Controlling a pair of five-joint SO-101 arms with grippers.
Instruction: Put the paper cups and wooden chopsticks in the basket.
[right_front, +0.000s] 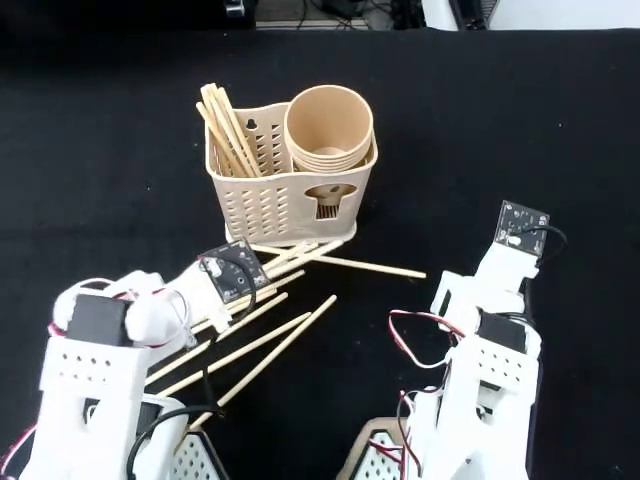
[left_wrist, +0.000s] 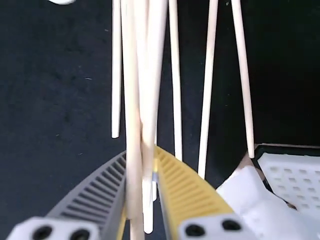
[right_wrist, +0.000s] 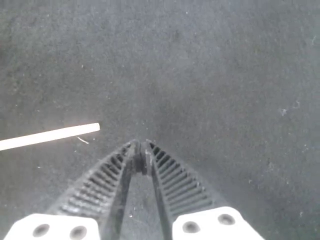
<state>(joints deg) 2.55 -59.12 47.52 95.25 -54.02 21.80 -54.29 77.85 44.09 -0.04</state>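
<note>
Nearest, the left arm (right_front: 150, 310) has its jaws pinching a few chopsticks (left_wrist: 134, 125) out of the loose chopsticks (right_front: 240, 352) scattered on the black desk (right_front: 90, 130) in front of the basket (right_front: 280, 205). The right arm (right_front: 500, 300), nearer than the basket and to its right, has its jaws pressed together on nothing above bare cloth, with a single chopstick (right_wrist: 50, 135) tip just beside them. In the basket, stacked paper cups (right_front: 328, 125) fill the right compartment and upright chopsticks (right_front: 228, 130) lean in the left. Beyond the desk's far edge lie cables (right_front: 340, 10) and pale flooring.

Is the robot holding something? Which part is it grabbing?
The left gripper pinches a small bunch of wooden chopsticks along their thin shafts, with most of their length sticking out past the fingertips. The right gripper is shut on nothing.
</note>
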